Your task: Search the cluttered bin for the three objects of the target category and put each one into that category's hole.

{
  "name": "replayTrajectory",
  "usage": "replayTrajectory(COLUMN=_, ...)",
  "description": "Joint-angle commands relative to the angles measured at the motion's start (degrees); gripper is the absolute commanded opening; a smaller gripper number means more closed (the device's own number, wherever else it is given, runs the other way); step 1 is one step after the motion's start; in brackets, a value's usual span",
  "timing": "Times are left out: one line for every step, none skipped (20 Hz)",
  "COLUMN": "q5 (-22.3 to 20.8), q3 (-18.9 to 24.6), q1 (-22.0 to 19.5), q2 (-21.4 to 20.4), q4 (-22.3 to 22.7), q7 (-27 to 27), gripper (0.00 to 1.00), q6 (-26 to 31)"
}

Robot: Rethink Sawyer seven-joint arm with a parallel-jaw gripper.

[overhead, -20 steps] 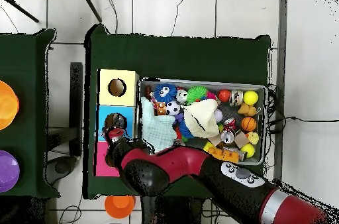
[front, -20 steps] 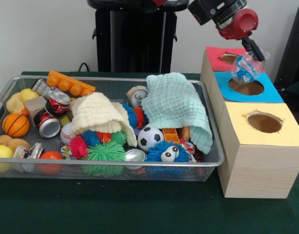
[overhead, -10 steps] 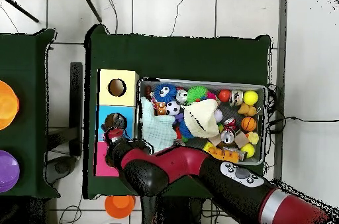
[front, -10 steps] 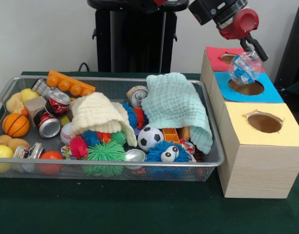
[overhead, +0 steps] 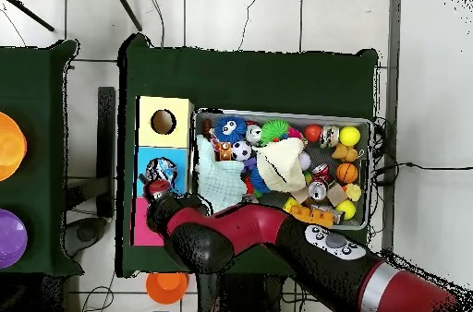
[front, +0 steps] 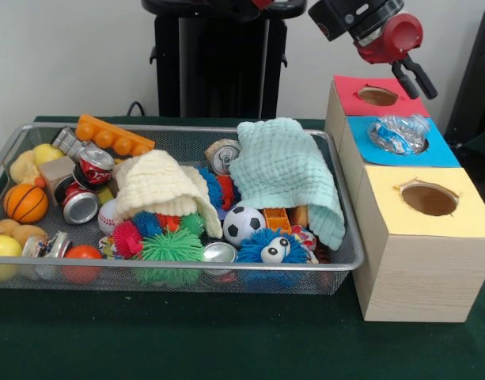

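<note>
The gripper (front: pixel 414 77) hangs empty, fingers spread apart. Just below it, a crumpled plastic bottle (front: pixel 398 132) lies across the hole of the blue box (front: pixel 440 150). Farther off to its side sits the wire bin (front: pixel 337 257) of clutter.
</note>
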Motion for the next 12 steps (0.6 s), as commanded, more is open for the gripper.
replayTrajectory(q5=-3.02, q3=-3.20, q1=0.66, q2=1.11, q4=-4.66, q7=16.13, gripper=1.00, q6=-4.57)
replayTrajectory(q5=-3.08, q3=-3.21, q1=0.66, q2=1.10, q4=-4.64, q7=16.10, gripper=1.00, q6=-4.61)
replayTrajectory(q5=-3.09, q3=-3.11, q1=0.58, q2=1.16, q4=-4.64, q7=16.05, gripper=1.00, q6=-4.42)
replayTrajectory(q5=-3.06, q3=-3.15, q1=0.60, q2=1.13, q4=-4.67, q7=16.01, gripper=1.00, q6=-4.27)
replayTrajectory(q5=-3.11, q3=-2.89, q1=0.44, q2=1.14, q4=-4.59, q7=15.93, gripper=1.00, q6=-4.06)
replayTrajectory(q5=-3.17, q3=-2.63, q1=0.27, q2=1.14, q4=-4.51, q7=15.84, gripper=1.00, q6=-3.84)
replayTrajectory(q5=-2.62, q3=-3.11, q1=0.55, q2=0.38, q4=-4.37, q7=16.03, gripper=1.00, q6=-3.45)
replayTrajectory(q5=-2.44, q3=-3.25, q1=0.55, q2=0.19, q4=-4.33, q7=16.06, gripper=1.00, q6=-3.20)
replayTrajectory(q5=-2.07, q3=-4.36, q1=1.13, q2=0.04, q4=-4.59, q7=15.90, gripper=1.00, q6=-2.32)
replayTrajectory(q5=-1.99, q3=-4.90, q1=1.38, q2=0.10, q4=-4.72, q7=15.78, gripper=1.00, q6=-1.92)
replayTrajectory(q5=-1.94, q3=-5.41, q1=1.56, q2=0.13, q4=-4.78, q7=15.67, gripper=1.00, q6=-1.54)
replayTrajectory(q5=-1.88, q3=-5.76, q1=1.74, q2=0.20, q4=-4.86, q7=15.58, gripper=1.00, q6=-1.20)
